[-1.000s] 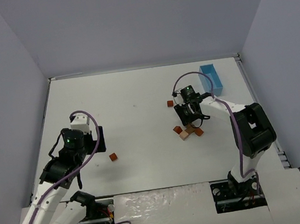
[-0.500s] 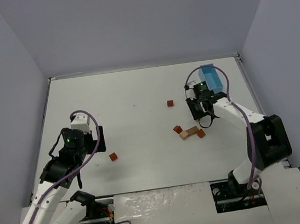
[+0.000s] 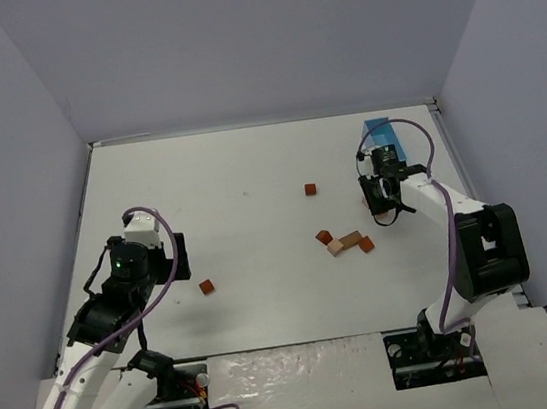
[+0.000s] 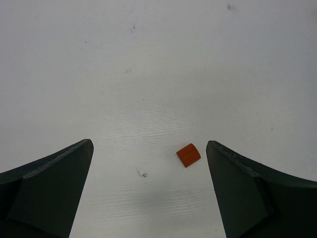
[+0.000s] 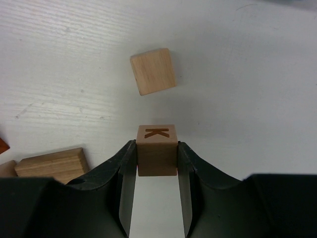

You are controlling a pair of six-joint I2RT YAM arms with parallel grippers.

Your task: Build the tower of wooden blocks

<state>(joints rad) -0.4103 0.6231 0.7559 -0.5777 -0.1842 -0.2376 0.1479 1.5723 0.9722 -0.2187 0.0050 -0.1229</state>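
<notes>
My right gripper [image 5: 157,145] is shut on a tan wooden cube [image 5: 157,157] with a letter K on its top face, held just above the table. Another tan cube [image 5: 153,71] lies on the table ahead of it. In the top view the right gripper [image 3: 385,212] hangs right of a loose cluster of orange-brown and tan blocks [image 3: 344,243]. A lone orange block [image 3: 310,189] lies further back. My left gripper [image 4: 149,145] is open above the table. A reddish round-topped block [image 4: 188,154] lies on the table well below and beyond its fingers, and is also visible from above [image 3: 207,286].
A light blue rectangular box [image 3: 386,141] stands at the back right, partly behind the right arm. A tan plank-like block [image 5: 52,164] lies left of the right gripper's fingers. Grey walls enclose the white table [image 3: 241,189] on three sides.
The right arm has swung from over the cluster to the right and toward the back, its jaws closing on the K cube. The left arm has shifted only slightly.
</notes>
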